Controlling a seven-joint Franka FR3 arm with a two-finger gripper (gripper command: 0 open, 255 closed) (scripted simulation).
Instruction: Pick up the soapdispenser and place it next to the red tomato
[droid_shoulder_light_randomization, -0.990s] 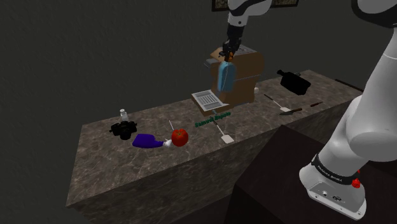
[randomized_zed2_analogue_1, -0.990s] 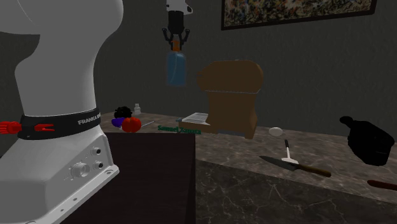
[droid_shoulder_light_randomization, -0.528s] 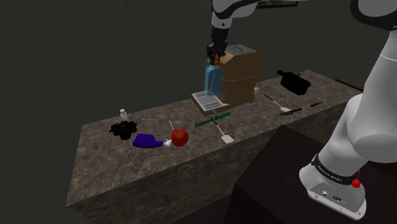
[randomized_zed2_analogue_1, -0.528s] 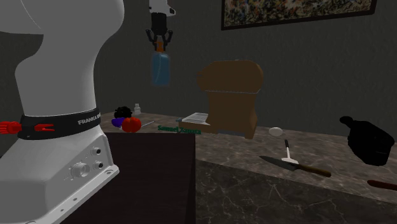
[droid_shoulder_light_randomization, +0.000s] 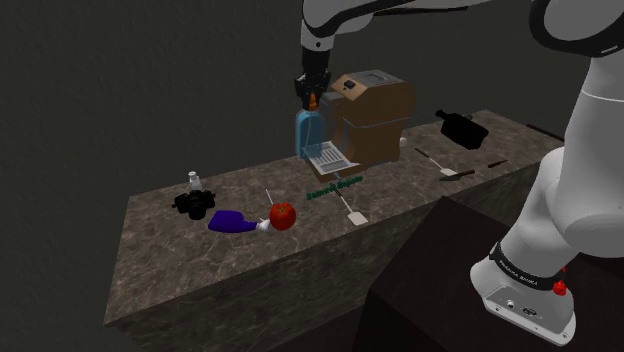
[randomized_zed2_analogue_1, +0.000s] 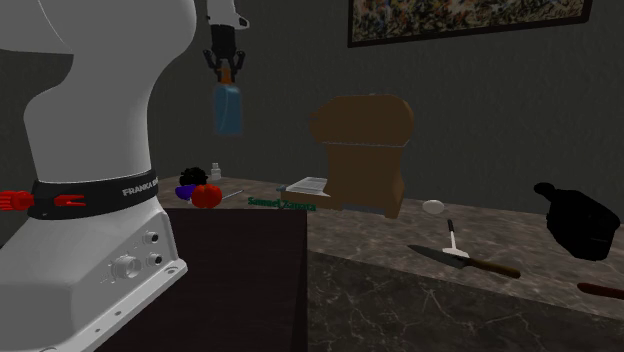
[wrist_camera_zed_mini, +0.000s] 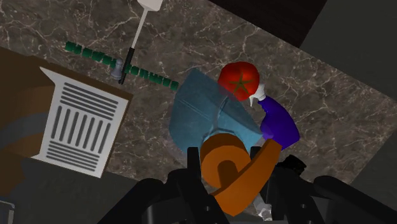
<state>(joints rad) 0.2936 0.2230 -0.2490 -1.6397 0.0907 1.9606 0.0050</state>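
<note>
Up in the air over the marbled surface (droid_shoulder_light_randomization: 190, 265), the end effector (droid_shoulder_light_randomization: 311, 95) has its fingers clamped tight on the orange pump of the blue soap dispenser (droid_shoulder_light_randomization: 307, 135). The bottle hangs upright, clear of the surface. In shoulder view it's just left of the brown coffee machine (droid_shoulder_light_randomization: 375, 110). The red tomato (droid_shoulder_light_randomization: 283, 215) sits on the surface nearer & further left, well apart from the dispenser, w/ a purple item (droid_shoulder_light_randomization: 230, 221) just beside it.

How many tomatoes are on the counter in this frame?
1. The red tomato lies on the marble counter beside a purple item; the brown machine may hide others.
</note>
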